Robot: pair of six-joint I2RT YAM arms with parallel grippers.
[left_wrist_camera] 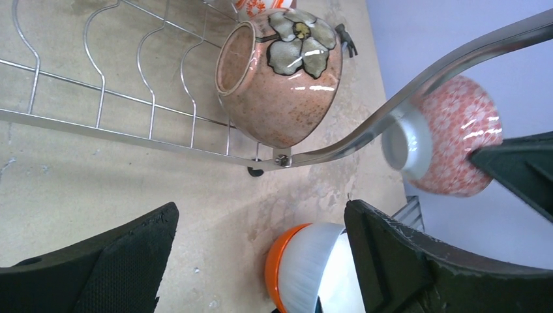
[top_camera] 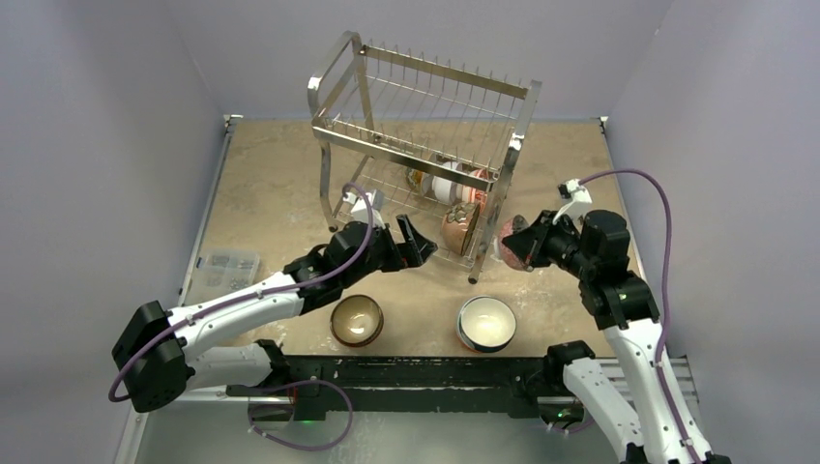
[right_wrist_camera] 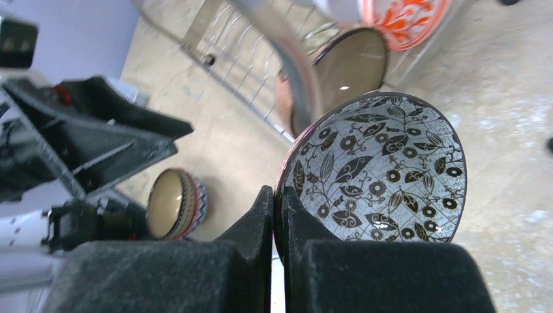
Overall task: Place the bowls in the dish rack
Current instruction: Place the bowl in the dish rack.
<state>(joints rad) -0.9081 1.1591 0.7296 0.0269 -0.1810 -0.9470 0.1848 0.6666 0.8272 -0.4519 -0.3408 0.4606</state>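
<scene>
The right gripper (right_wrist_camera: 277, 195) pinches the rim of a round red-patterned ceramic bowl (right_wrist_camera: 385, 169), black-and-white floral inside, beside the chrome wire dish rack (top_camera: 416, 159); the left gripper (left_wrist_camera: 261, 208) gapes empty.

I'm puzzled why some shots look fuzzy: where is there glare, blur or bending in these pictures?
Top view: evenly lit and sharp, with bright glints on the dish rack. Left wrist view: white glare patches on the flowered bowl; a rack tube looks bowed and soft. Right wrist view: a rack tube is a blurred streak up close, while the black-patterned bowl is crisp.
</scene>
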